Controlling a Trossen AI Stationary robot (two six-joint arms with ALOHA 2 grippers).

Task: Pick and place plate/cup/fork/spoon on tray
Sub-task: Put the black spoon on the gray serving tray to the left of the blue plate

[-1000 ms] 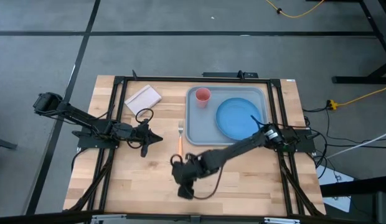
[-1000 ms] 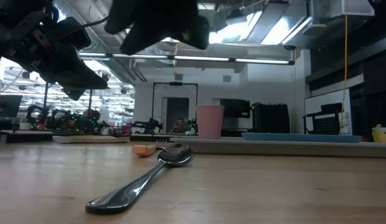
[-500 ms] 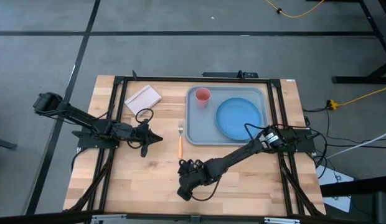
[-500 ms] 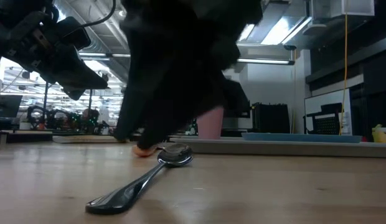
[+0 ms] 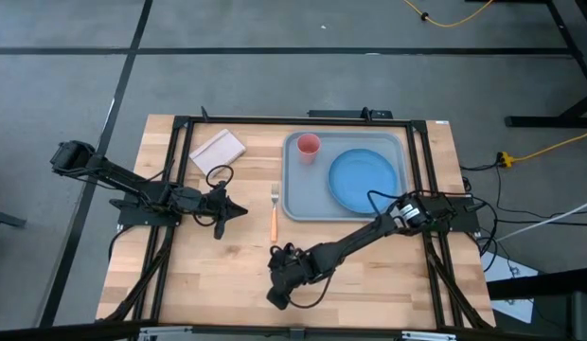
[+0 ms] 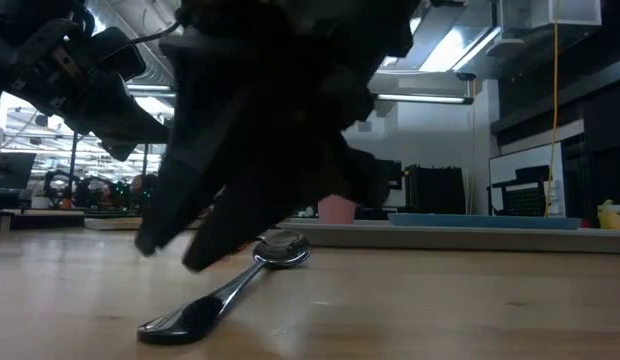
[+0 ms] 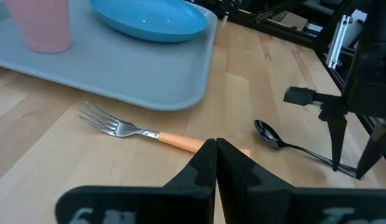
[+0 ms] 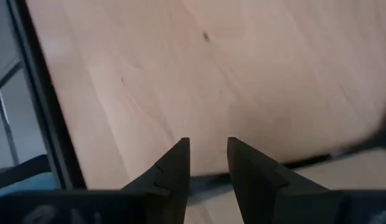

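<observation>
Right claw (image 7: 347,163) fingers apart, tips down astride spoon (image 7: 286,142) handle, left claw (image 7: 215,163) pinched empty

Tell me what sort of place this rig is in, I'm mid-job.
Probably a robotics lab or workshop. The light wooden table carries a black metal frame, yellow cables run over the grey concrete floor, and the low view shows strip lights and exposed ceiling ducts.

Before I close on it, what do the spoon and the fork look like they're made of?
The spoon looks like polished metal: dark, glossy, mirroring the ceiling lights on bowl and handle. The fork has shiny silver tines, likely metal, and a matte orange handle that looks like plastic, though the pictures can't confirm that.
</observation>
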